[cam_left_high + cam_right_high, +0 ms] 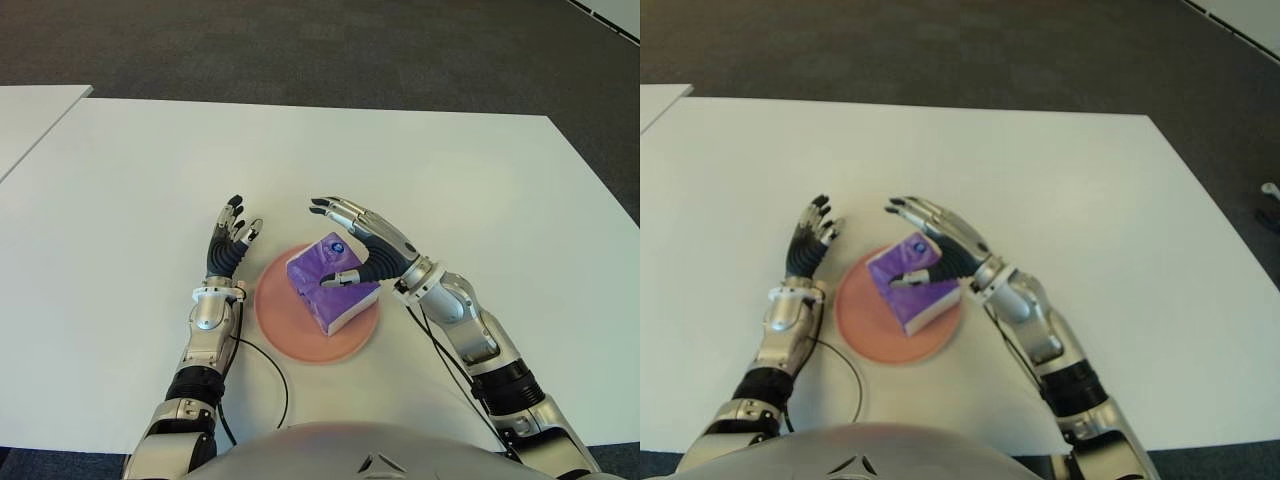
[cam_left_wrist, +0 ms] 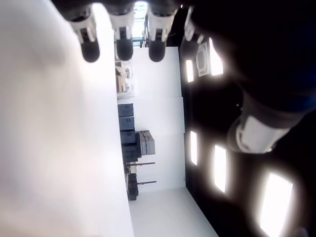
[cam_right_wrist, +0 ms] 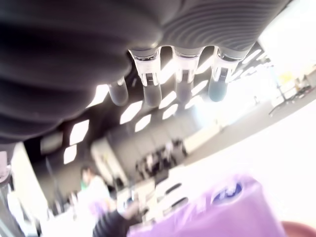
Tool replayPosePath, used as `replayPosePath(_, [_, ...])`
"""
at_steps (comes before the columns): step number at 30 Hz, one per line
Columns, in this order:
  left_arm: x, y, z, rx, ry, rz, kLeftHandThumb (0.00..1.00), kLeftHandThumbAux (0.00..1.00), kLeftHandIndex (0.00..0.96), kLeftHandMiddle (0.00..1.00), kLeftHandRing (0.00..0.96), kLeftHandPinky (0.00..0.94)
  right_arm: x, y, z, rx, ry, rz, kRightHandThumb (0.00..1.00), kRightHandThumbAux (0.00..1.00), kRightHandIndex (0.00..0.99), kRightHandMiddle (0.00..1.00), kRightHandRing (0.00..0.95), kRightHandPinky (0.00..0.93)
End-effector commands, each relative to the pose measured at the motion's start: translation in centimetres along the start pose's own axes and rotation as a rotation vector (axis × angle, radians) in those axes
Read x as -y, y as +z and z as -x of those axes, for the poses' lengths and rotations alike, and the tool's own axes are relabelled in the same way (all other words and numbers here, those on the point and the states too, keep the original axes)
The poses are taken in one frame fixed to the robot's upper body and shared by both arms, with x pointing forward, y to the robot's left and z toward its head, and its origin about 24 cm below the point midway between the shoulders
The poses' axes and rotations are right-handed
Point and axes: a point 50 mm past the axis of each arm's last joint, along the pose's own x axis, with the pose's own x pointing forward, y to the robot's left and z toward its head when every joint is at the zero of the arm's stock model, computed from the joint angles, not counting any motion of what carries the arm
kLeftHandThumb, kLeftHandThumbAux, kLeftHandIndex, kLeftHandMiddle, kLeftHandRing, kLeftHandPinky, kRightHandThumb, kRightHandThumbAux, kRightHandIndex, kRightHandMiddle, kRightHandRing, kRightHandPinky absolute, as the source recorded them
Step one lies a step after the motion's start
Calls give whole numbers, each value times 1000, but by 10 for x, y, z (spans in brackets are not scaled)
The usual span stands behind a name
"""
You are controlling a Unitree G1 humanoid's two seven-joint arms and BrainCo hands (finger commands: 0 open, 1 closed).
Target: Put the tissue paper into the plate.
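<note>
Purple, soft-looking rectangular tissue paper pack [image 1: 333, 280] with a white side lies tilted on the round, flat salmon-pink plate [image 1: 285, 325], covering part of it. Over the pack hovers the right hand [image 1: 362, 245], metal fingers spread, thumb tip at its top face; contact is unclear. Beside the plate's left rim, the left hand [image 1: 230, 246] shows fingers extended over the smooth white table [image 1: 130, 200].

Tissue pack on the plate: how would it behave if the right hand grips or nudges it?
The tissue pack looks like a soft film-wrapped block, so probably light and squashy under the right hand. The glossy purple wrap may slip against the fingers. It lies flat on the pink plate, so a push would likely slide it, not roll it.
</note>
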Motion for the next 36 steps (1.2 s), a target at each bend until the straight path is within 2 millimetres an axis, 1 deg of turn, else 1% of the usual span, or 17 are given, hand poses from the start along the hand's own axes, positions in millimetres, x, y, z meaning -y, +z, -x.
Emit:
replayPosePath(1, [2, -23, 16, -129, -11, 25, 0, 579, 2, 0, 0, 0, -1, -13, 5, -36, -80, -82, 114, 390, 0, 0, 0, 0])
replayPosePath(5, [2, -23, 16, -125, -13, 33, 0, 570, 0, 0, 0, 0, 1, -17, 7, -51, -146, -125, 129, 395, 0, 0, 0, 0])
replayPosePath(14, [2, -22, 16, -117, -13, 47, 0, 565, 0, 0, 0, 0, 4, -22, 11, -78, -249, -259, 112, 389, 0, 0, 0, 0])
replayPosePath(24, [2, -23, 16, -117, -22, 50, 0, 560, 0, 0, 0, 0, 17, -24, 13, -146, -361, -339, 88, 377, 0, 0, 0, 0])
replayPosePath(26, [2, -23, 16, -115, -21, 49, 0, 560, 0, 0, 0, 0, 23, -28, 17, -169, -419, -360, 88, 378, 6, 1, 0, 0])
replayPosePath(28, [3, -23, 16, -112, -20, 50, 0, 561, 0, 0, 0, 0, 27, -41, 27, -206, -478, -373, 92, 379, 16, 6, 0, 0])
replayPosePath(30, [3, -23, 16, -111, -20, 50, 0, 562, 0, 1, 0, 0, 28, -48, 32, -226, -513, -382, 96, 382, 23, 10, 0, 0])
replayPosePath(33, [3, -23, 17, -112, -19, 53, 0, 564, 3, 3, 0, 0, 27, -52, 33, -237, -575, -415, 105, 400, 26, 14, 0, 0])
replayPosePath(36, [3, -24, 17, -113, -16, 56, 0, 570, 5, 8, 0, 0, 27, -53, 34, -239, -646, -458, 122, 462, 24, 18, 0, 0])
